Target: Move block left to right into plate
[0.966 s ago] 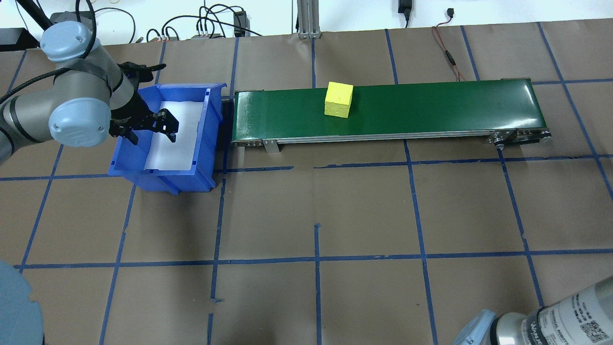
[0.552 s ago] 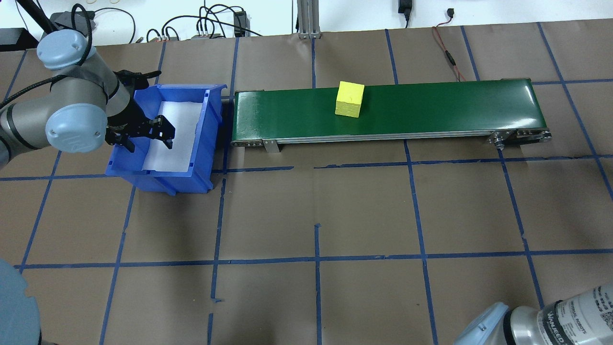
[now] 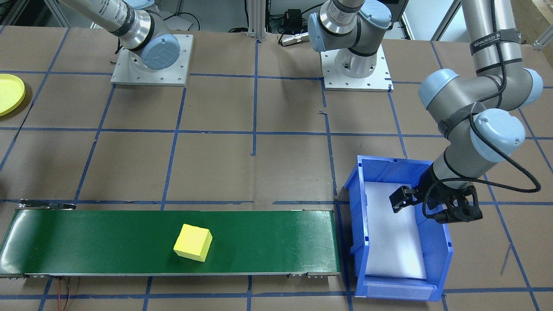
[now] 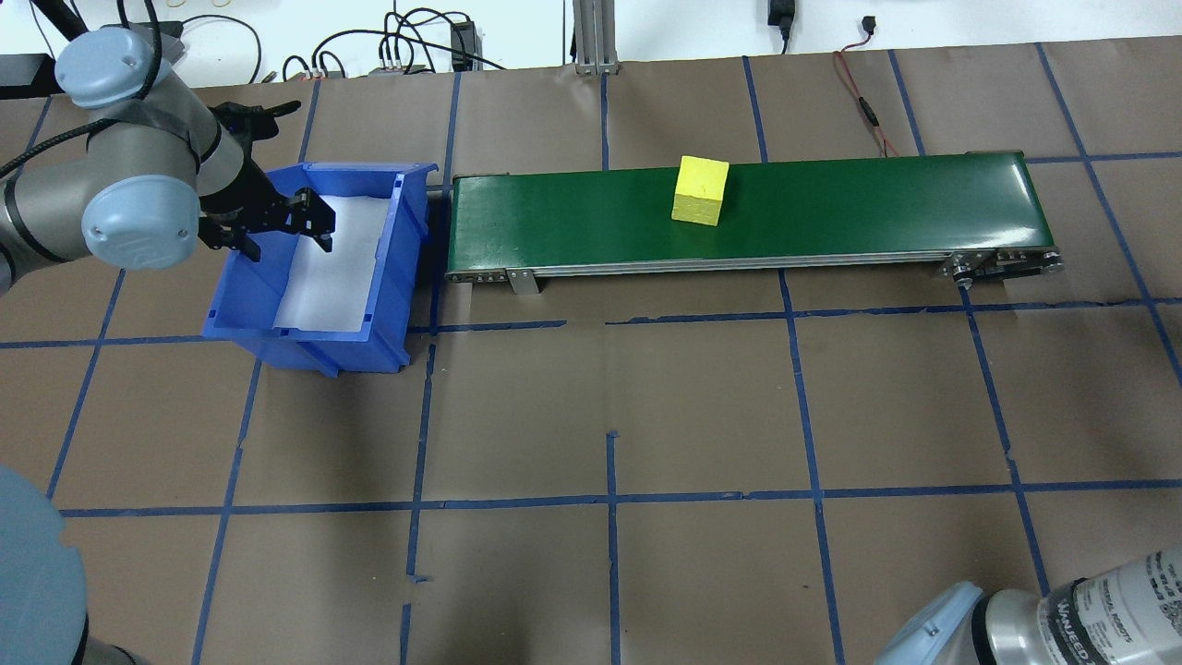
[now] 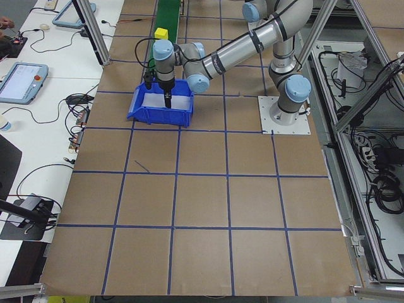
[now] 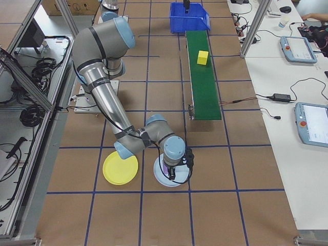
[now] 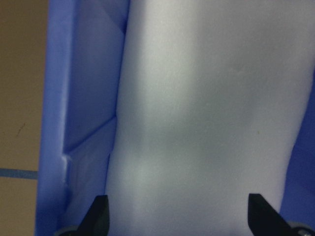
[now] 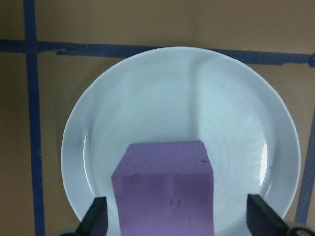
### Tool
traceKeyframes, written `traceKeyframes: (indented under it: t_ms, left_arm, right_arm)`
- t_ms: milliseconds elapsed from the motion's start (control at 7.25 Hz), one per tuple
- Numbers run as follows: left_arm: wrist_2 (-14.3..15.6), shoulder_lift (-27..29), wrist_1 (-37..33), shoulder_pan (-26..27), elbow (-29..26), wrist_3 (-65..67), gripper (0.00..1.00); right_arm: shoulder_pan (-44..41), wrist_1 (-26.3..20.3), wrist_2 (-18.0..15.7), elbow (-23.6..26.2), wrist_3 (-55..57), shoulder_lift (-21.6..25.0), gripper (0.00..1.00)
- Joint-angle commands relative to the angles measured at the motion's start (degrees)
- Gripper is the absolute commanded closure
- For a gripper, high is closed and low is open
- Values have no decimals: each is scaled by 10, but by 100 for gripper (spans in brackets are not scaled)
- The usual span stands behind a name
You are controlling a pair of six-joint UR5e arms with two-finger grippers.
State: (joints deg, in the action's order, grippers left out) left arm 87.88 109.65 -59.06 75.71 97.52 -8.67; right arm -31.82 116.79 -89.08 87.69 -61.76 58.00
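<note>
1. the yellow block (image 4: 700, 190) sits on the green conveyor belt (image 4: 877, 203), a little left of the belt's middle in the overhead view and well apart from both hands; it looks cube-shaped, so it has no long axis to line up with.
2. the left hand (image 4: 277, 226) hangs over the blue bin (image 4: 388, 268) at the belt's left end, fingers spread and holding nothing.
3. the right hand (image 8: 174, 219) is open above a pale plate (image 8: 147, 98) with a purple block (image 8: 165, 184) between its fingers, not gripped.
4. the yellow plate (image 6: 120, 169) lies just beside that pale plate, past the belt's right end, but the left arm looks better placed to take the block.
5. compared with a second ago, the block has travelled rightward along the belt, and the left hand has drawn back toward the bin's far left corner.
</note>
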Motion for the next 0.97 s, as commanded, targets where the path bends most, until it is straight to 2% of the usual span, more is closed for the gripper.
traceKeyframes:
  t_ms: [0,138,276,414,690,828]
  left_arm:
    - [-19,5,-4,13,-43,20,0]
    - [-20,7,-1,20,-44,36,0]
    - [-30,19,3,20,-50,33,0]
    - [-42,44,4,20,-76,33,0]
    - [-47,93,4,20,-124,9,0]
    - [-46,104,5,20,-128,9,0]
  right_arm:
    - [0,-2,5,-1,5,11,0]
    - [-9,-9,7,-2,12,35,0]
    - [-44,-32,31,-2,29,56,0]
    - [-87,-38,40,-2,57,62,0]
    - [-191,-37,78,-2,191,62,0]
    - [-244,-36,81,-2,251,62,0]
